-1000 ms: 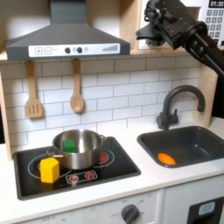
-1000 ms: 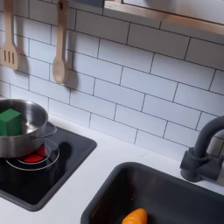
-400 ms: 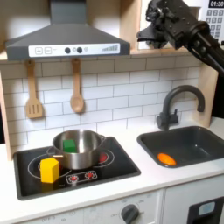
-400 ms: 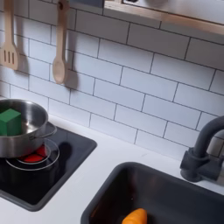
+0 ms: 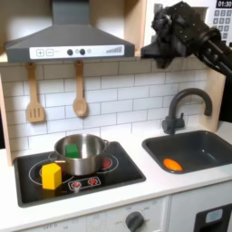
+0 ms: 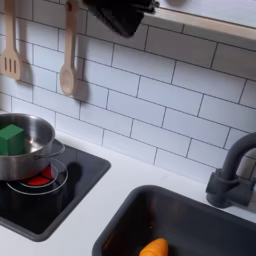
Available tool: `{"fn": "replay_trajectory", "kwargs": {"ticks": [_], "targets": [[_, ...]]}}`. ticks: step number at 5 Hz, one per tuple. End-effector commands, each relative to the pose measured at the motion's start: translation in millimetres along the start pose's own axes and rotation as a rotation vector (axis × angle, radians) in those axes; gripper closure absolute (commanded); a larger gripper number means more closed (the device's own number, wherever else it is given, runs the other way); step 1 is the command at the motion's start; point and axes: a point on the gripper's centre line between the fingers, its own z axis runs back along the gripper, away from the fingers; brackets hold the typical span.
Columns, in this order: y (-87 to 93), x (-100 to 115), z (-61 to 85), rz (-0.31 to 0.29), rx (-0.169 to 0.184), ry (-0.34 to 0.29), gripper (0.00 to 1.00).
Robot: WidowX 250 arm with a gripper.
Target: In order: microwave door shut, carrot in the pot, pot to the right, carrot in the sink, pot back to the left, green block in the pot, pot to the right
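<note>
The shiny pot (image 5: 82,155) stands on the black stovetop, and the green block (image 5: 71,149) sits upright inside it at the left. In the second exterior view the pot (image 6: 24,150) and green block (image 6: 11,138) are at the left edge. The orange carrot (image 5: 171,164) lies in the dark grey sink (image 5: 201,145), also seen as the carrot (image 6: 154,247) in the sink (image 6: 190,222). My gripper (image 5: 159,43) hangs high at the upper right, far above the pot; its dark tip (image 6: 121,18) shows at the top. Its jaws are not distinguishable. The arm covers the microwave door.
A yellow block (image 5: 52,175) stands on the stovetop (image 5: 109,177) in front of the pot. The curved faucet (image 5: 184,107) rises behind the sink. Two wooden utensils (image 5: 79,91) hang on the tiled wall under the range hood (image 5: 68,41). The microwave keypad (image 5: 223,13) is at the top right.
The gripper has dropped lower in the first exterior view, and its tip has come into the top of the second exterior view. Pot, blocks and carrot have stayed put.
</note>
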Motion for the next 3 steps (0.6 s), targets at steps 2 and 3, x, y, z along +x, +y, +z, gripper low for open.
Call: {"fn": "replay_trajectory", "kwargs": {"ticks": [2,3], "targets": [[65.7,-84,-34.4,0.027,0.266,0.388,0.0],[79.1,-93,-46.9,0.04,0.293,0.445,0.0]]}}
